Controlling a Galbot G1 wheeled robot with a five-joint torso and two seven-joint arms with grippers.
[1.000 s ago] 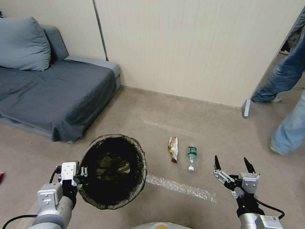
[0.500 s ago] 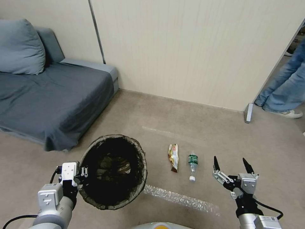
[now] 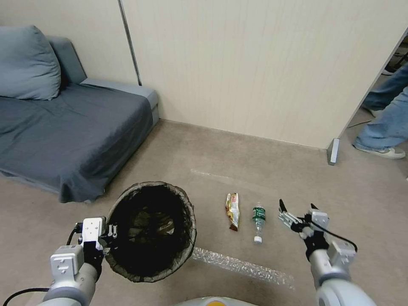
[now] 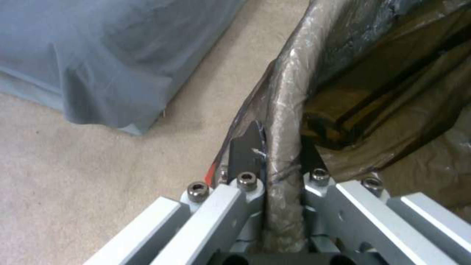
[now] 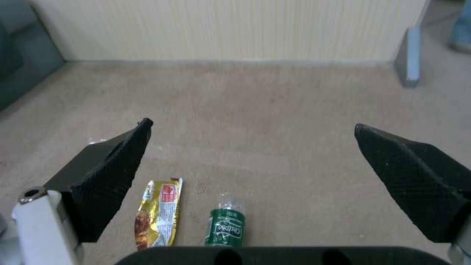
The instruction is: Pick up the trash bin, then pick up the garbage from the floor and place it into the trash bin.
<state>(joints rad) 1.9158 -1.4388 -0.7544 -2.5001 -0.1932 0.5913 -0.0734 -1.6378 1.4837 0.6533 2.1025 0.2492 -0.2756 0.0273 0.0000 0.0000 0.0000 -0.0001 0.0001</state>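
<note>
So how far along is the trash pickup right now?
Done: the left pincer is clamped on the rim of the trash bin, holding it off the floor with some litter inside. In hand: the right pincer hangs open beside the bottle. Left: the bottle and the yellow wrapper lie on the floor.

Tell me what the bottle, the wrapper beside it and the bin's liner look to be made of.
Bottle: clear thin plastic, likely; see-through body, green label, white cap.
Wrapper: glossy metallised film, it seems; gold sheen, creased.
Liner: thin dark plastic film over the trash bin rim, wrinkled and shiny where the left claw pinches it.
</note>
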